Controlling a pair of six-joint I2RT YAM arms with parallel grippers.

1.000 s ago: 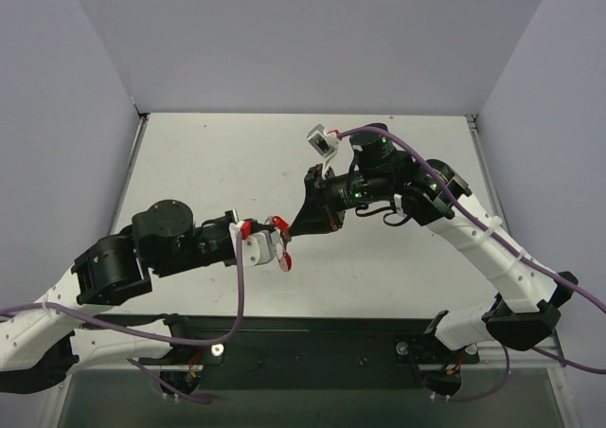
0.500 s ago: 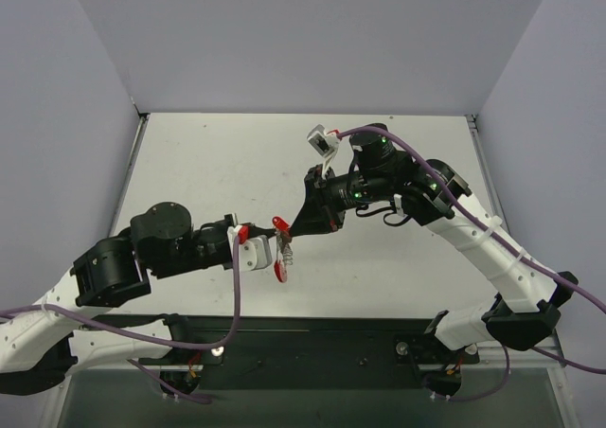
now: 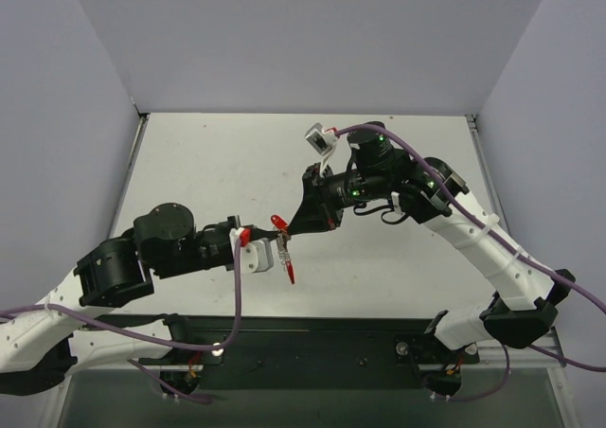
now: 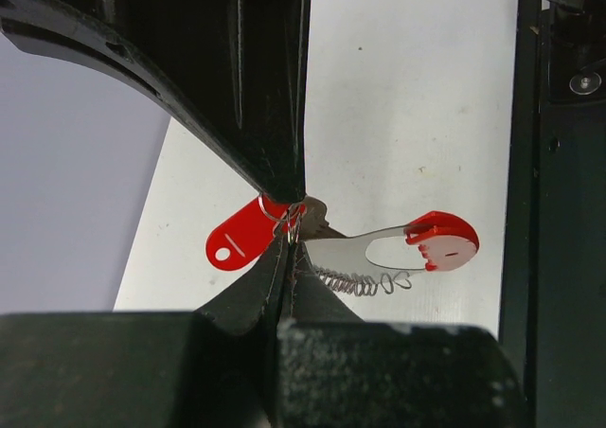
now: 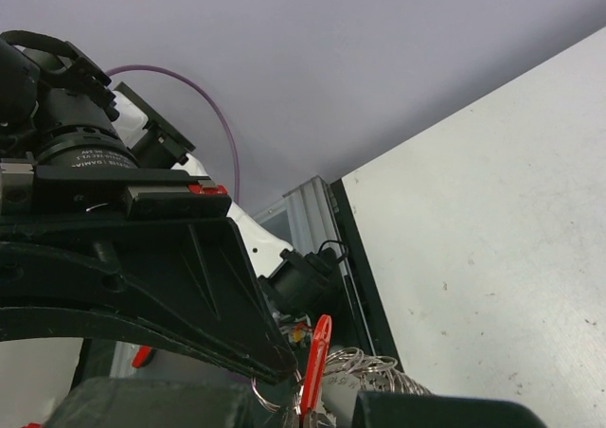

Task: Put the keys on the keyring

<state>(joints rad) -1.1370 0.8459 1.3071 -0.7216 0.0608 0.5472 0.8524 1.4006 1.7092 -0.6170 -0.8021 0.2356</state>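
Keys (image 4: 343,251) pinched in left tool (image 4: 289,248), keyring (image 4: 241,239) in right tool (image 3: 296,227)

Left arm (image 3: 142,258) comes in low from near-left, forearm lying toward centre. Left pincer (image 3: 273,255) points right, jaws pressed tight together. Right arm (image 3: 473,234) rises from near-right, elbow high, wrist folded back toward centre-left. Right pincer (image 3: 292,227) angles down-left, jaws closed too. The two pincer tips sit almost tip to tip mid-workspace, right one just behind the left.
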